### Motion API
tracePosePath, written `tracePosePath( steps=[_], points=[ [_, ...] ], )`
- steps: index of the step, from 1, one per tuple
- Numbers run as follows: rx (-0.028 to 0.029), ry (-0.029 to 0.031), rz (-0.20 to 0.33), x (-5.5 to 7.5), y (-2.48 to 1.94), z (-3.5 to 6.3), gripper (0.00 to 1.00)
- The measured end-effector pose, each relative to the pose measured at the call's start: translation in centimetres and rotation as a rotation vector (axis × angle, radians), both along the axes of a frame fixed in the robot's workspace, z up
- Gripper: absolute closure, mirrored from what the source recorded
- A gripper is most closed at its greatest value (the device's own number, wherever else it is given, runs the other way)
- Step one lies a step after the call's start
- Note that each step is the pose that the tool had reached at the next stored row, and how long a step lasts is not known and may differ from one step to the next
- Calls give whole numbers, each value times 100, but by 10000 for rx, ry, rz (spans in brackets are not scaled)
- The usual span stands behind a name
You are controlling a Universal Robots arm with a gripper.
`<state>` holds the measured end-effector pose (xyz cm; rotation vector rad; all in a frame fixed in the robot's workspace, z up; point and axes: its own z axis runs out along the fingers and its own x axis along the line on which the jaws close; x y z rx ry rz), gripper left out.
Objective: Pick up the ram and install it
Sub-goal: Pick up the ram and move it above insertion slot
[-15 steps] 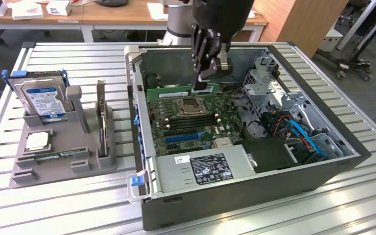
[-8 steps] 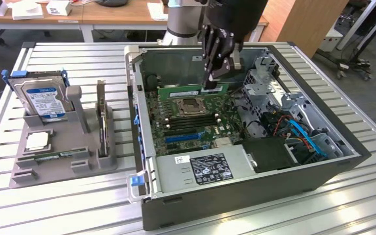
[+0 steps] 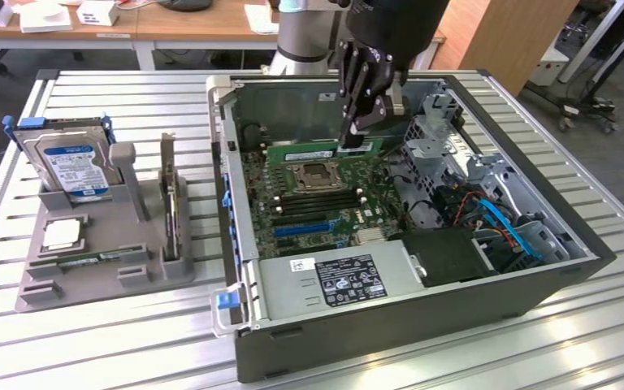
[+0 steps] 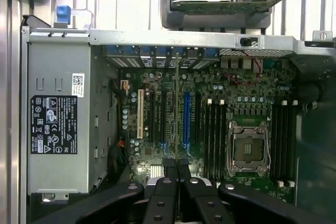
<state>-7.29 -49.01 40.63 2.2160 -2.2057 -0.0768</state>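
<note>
The ram point(image 3: 312, 152) is a long green stick held level above the motherboard point(image 3: 312, 203) inside the open computer case point(image 3: 399, 341). My gripper point(image 3: 353, 136) reaches down from above and is shut on the ram near its end on the exterior view's right. In the wrist view the ram point(image 4: 177, 103) appears edge-on as a thin line running out from between the black fingers point(image 4: 170, 169) of the gripper point(image 4: 177, 165). It hangs over the board's expansion slots, beside the blue slot point(image 4: 186, 119). The dark memory slots point(image 4: 215, 135) flank the CPU socket point(image 4: 248, 148).
A grey holder point(image 3: 95, 268) on the slatted table at the exterior view's left carries a hard drive point(image 3: 74, 166), an upright expansion card point(image 3: 168, 195) and a small stick lying flat point(image 3: 90, 261). The power supply point(image 3: 334, 280) and blue cables point(image 3: 507, 227) fill the case's near side.
</note>
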Motion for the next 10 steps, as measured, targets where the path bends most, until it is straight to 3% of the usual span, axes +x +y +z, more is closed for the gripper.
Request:
tracePosePath(
  steps=[10],
  points=[
    [4, -2, 0, 227, 0, -4, 89]
  ],
)
